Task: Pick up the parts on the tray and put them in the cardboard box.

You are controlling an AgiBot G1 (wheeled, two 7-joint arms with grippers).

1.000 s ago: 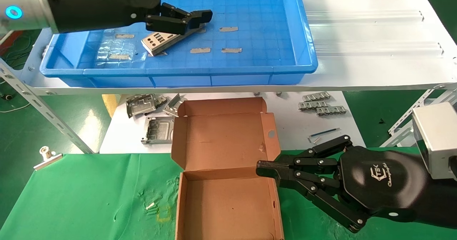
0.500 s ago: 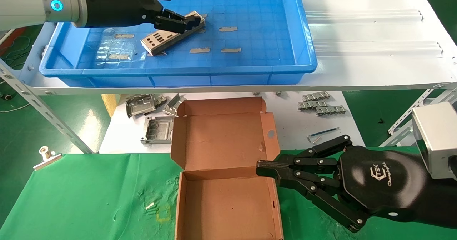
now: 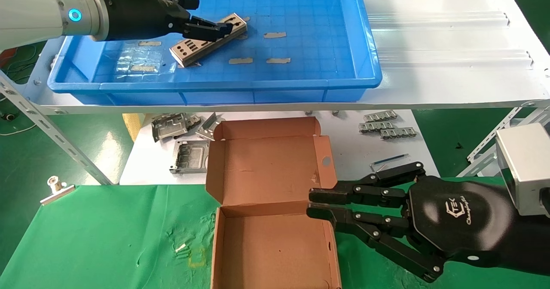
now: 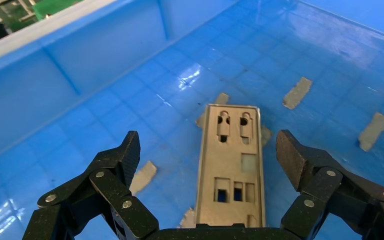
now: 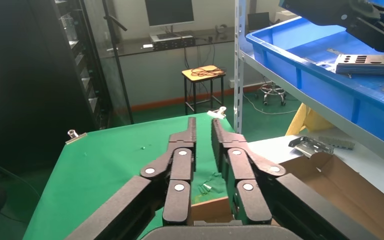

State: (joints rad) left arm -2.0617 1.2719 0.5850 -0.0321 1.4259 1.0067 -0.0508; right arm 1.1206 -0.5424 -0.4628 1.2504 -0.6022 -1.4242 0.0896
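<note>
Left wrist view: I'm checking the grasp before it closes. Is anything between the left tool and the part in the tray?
Nothing visible. The left tool is open, its fingers on either side of the part lying on the tray floor; only flat tape scraps lie around it.

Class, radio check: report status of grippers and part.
Left gripper open, straddling part flat in tray. Right gripper nearly shut, empty, beside cardboard box. Path clear.

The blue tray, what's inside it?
Inside the blue tray lies one grey metal part with punched holes, plus scraps of tape stuck on the gridded floor. The left tool straddles the part, open, and hides its near end in the wrist view.
</note>
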